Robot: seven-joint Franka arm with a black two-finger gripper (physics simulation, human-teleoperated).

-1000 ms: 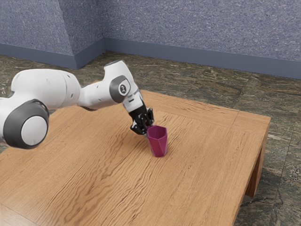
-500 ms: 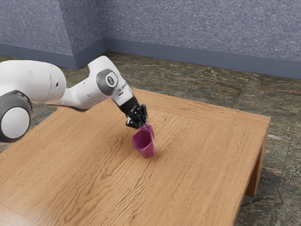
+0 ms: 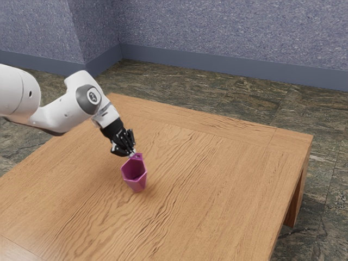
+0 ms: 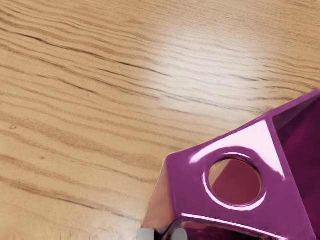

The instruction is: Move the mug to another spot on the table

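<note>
Pinching the upper edge of the mug [image 3: 134, 175], the gripper [image 3: 131, 155] has its black fingers drawn narrow, one on each side of the rim, where the handle sits. The mug's long axis runs close to vertical: the open mouth faces up toward the hand and the narrower base points down at the tabletop [image 3: 228, 168]. Whether the base rests on the wood or hangs just above it I cannot tell; its shadow lies right beside the base. It is a glossy magenta piece with flat, angular facets that taper from a wide rim to a small foot, darker magenta on the inner wall. In the wrist view the mug [image 4: 280, 150] sits directly under the hand, showing a flat-sided handle pierced by a round hole, bright highlights along its edges, and the tabletop [image 4: 100, 100] with strong wavy grain beyond it. In the exterior view the mug stands in the tabletop's left half, well away from every edge, with the white arm [image 3: 60, 111] reaching down to it from the exterior view's left.
</note>
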